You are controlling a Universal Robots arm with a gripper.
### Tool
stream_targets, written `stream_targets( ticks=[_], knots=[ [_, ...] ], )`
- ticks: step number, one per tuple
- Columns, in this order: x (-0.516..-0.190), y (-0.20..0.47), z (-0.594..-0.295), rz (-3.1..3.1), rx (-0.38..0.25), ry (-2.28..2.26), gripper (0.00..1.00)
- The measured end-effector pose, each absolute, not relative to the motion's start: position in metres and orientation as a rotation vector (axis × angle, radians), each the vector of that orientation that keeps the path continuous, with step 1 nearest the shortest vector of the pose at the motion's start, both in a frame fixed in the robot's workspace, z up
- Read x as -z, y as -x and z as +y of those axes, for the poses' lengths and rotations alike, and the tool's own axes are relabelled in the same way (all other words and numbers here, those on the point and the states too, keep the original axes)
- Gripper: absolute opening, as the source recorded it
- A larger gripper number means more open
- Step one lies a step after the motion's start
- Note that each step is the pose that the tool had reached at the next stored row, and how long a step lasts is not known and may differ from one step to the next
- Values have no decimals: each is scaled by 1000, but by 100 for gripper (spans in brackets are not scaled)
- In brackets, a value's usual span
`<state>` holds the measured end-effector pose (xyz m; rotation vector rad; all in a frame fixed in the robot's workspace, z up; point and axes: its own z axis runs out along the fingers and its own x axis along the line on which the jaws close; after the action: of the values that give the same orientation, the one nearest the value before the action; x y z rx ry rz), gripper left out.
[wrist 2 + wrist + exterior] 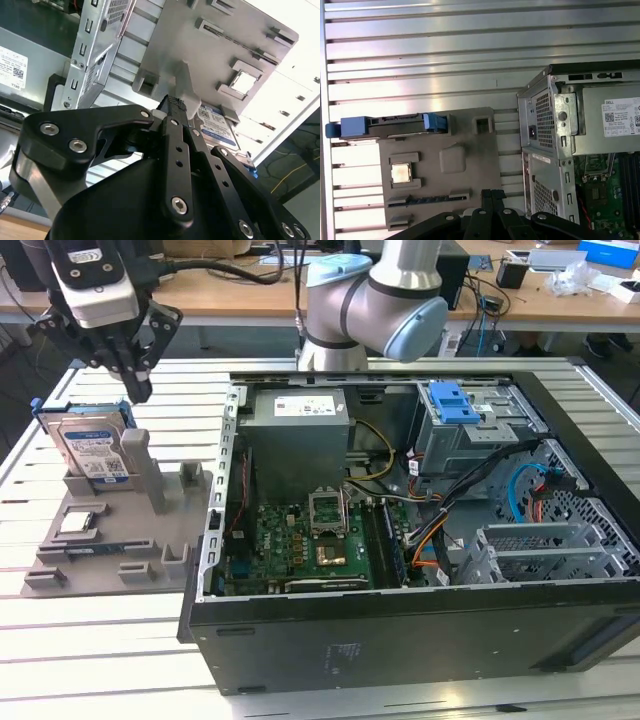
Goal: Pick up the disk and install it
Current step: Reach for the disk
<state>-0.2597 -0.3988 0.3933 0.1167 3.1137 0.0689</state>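
Observation:
The disk point(95, 450) stands upright on its edge in a slot of the grey holder plate point(110, 540), at the exterior view's left. Its white-and-blue label faces the camera and blue rails run along its sides. My gripper point(138, 390) hangs just above the disk's upper right corner, shut, with nothing between its fingers and a small gap to the disk. In the second wrist view the fingertips point(175, 103) point toward the disk point(216, 126). The first wrist view shows the disk point(395, 126) edge-on beyond the gripper point(491, 193).
An open computer case point(400, 640) fills the exterior view's right, with a grey power-supply box point(300, 430), a motherboard point(310, 540) and a drive cage topped by a blue latch point(455, 400). The holder plate also carries a processor chip point(78, 523). Everything rests on a slatted metal table point(90, 660).

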Motion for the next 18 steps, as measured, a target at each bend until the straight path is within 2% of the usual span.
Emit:
stream_targets(
  ticks=[18],
  knots=[
    [-393, 312, -397, 3114, -69, -116, 11]
  ],
)
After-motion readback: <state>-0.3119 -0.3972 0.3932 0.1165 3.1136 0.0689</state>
